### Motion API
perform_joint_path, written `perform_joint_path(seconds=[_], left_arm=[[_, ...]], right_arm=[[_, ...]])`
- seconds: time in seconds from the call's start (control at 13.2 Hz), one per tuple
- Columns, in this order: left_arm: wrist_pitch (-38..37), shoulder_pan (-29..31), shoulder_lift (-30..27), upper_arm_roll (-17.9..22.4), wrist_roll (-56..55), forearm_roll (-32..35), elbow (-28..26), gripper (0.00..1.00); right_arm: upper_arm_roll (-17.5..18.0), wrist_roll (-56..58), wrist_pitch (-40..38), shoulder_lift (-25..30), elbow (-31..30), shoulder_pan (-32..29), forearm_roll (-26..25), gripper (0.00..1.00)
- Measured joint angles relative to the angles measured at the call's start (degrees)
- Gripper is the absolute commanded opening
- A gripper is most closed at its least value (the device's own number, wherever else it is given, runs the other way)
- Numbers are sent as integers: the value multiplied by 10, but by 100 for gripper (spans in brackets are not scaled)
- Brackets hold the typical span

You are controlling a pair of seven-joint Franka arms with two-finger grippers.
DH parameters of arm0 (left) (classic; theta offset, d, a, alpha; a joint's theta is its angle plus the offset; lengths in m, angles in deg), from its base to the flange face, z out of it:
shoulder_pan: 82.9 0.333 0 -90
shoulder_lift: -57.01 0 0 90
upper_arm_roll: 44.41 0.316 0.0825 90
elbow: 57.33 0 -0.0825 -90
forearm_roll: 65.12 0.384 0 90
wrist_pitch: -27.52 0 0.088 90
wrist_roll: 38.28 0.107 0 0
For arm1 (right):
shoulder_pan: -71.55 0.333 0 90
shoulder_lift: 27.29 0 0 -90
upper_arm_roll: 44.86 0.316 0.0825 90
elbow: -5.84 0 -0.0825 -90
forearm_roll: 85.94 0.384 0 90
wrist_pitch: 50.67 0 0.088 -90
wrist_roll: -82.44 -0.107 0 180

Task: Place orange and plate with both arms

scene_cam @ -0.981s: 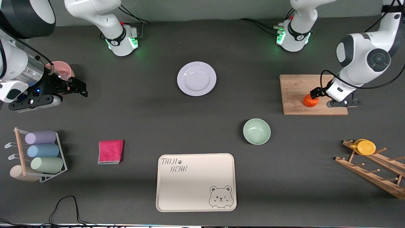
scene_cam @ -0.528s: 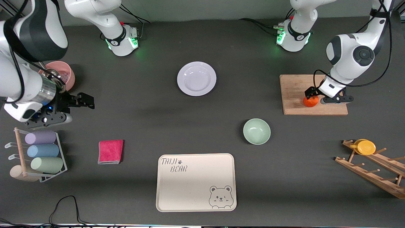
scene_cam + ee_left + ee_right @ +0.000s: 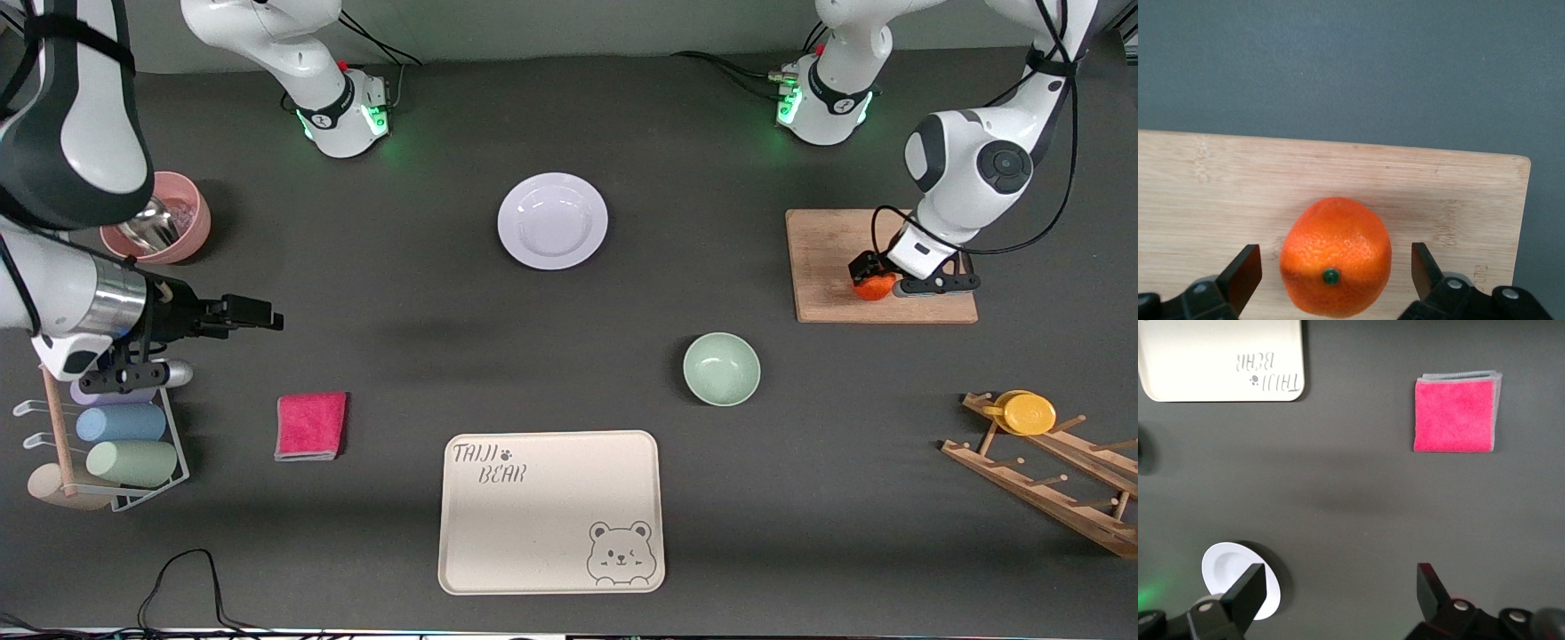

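Straddling the orange (image 3: 1336, 257), left hand (image 3: 1336, 273)

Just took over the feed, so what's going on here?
The left pincer is down at the orange on the cutting board, open, with a finger on each side and gaps showing. The right pincer hangs open over bare table near the red cloth. The plate sits untouched mid-table.

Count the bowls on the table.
2: a mint-green round bowl between the wooden cutting board and the beige bear tray; a pink bowl at the right arm's end, partly hidden.
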Motion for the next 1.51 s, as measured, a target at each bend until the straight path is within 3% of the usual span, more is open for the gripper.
perform_joint_path(seconds=[0.23, 0.38, 0.45, 0.68, 0.98, 1.21, 1.51], left_arm=[[0, 0, 2, 0, -4, 0, -1, 98], [1, 0, 5, 0, -5, 0, -3, 83], [4, 0, 7, 0, -5, 0, -5, 66], [17, 0, 11, 0, -6, -1, -10, 0], [17, 0, 11, 0, -6, -1, -10, 0], [-11, 0, -1, -4, -5, -1, -5, 0], [-205, -29, -76, -13, -4, -35, 70, 0]], right_arm=[[3, -27, -25, -36, 21, 3, 57, 100], [3, -69, -38, -49, 22, 4, 131, 100], [3, -82, -41, -57, 22, 4, 164, 100], [2, -86, -49, -86, 22, 2, 229, 100], [1, -86, -81, -131, 22, -19, 311, 100], [1, -86, -81, -142, 22, -30, 328, 100], [1, -71, -50, -143, 1, -33, 358, 100]])
